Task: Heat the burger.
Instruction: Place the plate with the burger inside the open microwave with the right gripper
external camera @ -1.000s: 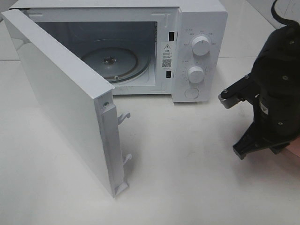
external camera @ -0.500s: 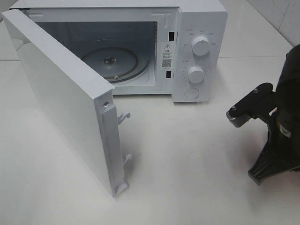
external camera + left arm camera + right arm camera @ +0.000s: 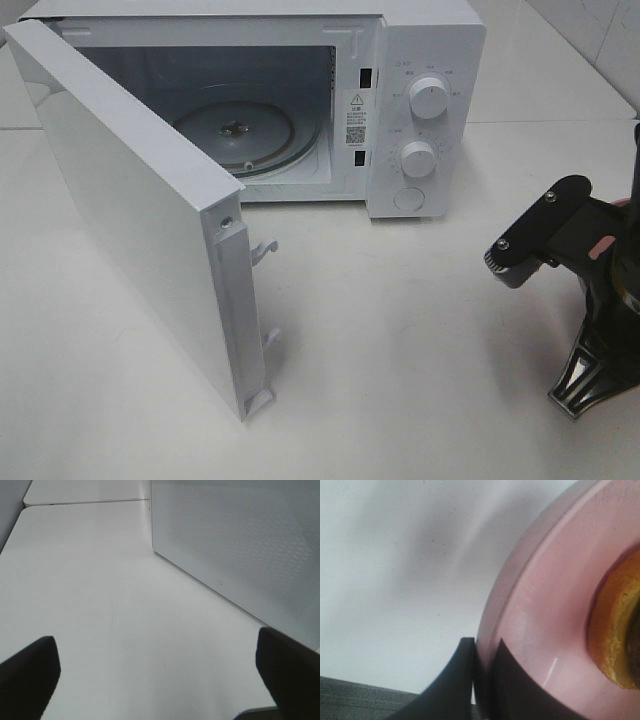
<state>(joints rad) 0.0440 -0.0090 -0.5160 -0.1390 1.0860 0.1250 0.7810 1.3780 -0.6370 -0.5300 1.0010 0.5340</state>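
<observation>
Here, a white microwave (image 3: 420, 100) stands at the back of a white table (image 3: 400, 350). Its door (image 3: 130, 220) is swung wide open toward the left, and a glass turntable (image 3: 240, 135) shows inside. Two round knobs sit on its front panel. The right arm (image 3: 590, 250) is at the right edge of the overhead view, apart from the microwave. In the right wrist view, the right tool (image 3: 482, 647) is clamped on the rim of a pink plate (image 3: 555, 605), one finger on each side. The burger (image 3: 615, 625) sits on that plate, with only its golden-brown bun edge in view. The left tool (image 3: 157, 670) is spread wide, holding nothing, over bare table beside the door's perforated face.
</observation>
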